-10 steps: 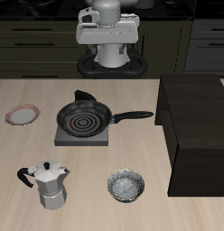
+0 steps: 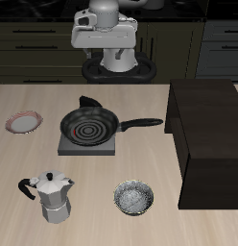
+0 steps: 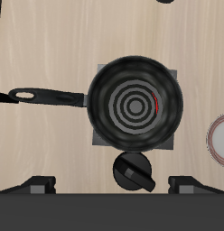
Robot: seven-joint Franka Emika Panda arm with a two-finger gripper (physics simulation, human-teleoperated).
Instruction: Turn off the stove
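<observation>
The stove (image 2: pixel 84 149) is a flat dark-grey slab near the table's middle, mostly covered by a black frying pan (image 2: pixel 89 125) with a spiral-ringed base. Its dark knob (image 2: pixel 89 101) sits at the stove's back edge, toward the robot. In the wrist view the stove's corner (image 3: pixel 172 77) shows around the pan (image 3: pixel 134 106), with the knob (image 3: pixel 134 170) beside the pan's rim. My gripper (image 2: pixel 105 42) hangs high above the table's back edge, behind the knob. Its fingertips (image 3: pixel 39 185) stand wide apart in the wrist view, open and empty.
A large dark brown cabinet (image 2: pixel 209 135) stands on the table beside the pan's handle (image 2: pixel 142 123). A moka pot (image 2: pixel 52 197) and a metal bowl (image 2: pixel 134 198) stand near the front edge. A pink plate (image 2: pixel 23 122) lies on the stove's other side.
My gripper has shifted slightly sideways and a little downward above the table's back edge. Nothing on the table has moved.
</observation>
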